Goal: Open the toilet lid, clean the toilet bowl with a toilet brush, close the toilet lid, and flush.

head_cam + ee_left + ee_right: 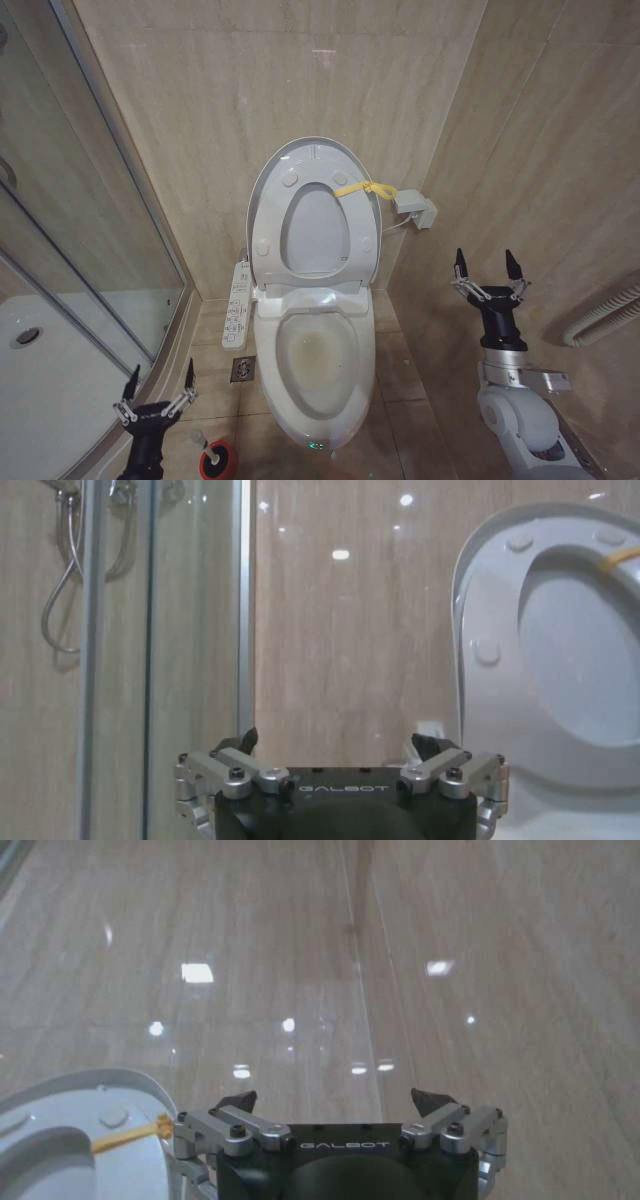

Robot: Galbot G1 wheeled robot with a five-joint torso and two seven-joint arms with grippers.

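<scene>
Toilet lid (312, 160) standing raised against the back wall (300, 70), seat (280, 235) up with it, yellow strap (362, 188) hanging at its upper right edge. Toilet bowl (318, 360) lying exposed just below, brownish-yellow stain showing inside, green light glowing at the front. Toilet brush (203, 441) sitting in the red holder (218, 461) on the floor (400, 370), left of the bowl, just beside the left end effector (157, 390), fingers spread, gripping nothing. Right end effector (487, 272) hovering well right of the bowl near the side wall, also spread and empty. Risking, probably, a tipped holder or a missed grasp if descending off-centre on the slim handle; also bumping the shower glass (90, 230) running close on the left. Glossy beige tile covering walls and floor, white shower tray (50, 370) sitting behind the glass, tight corner.
</scene>
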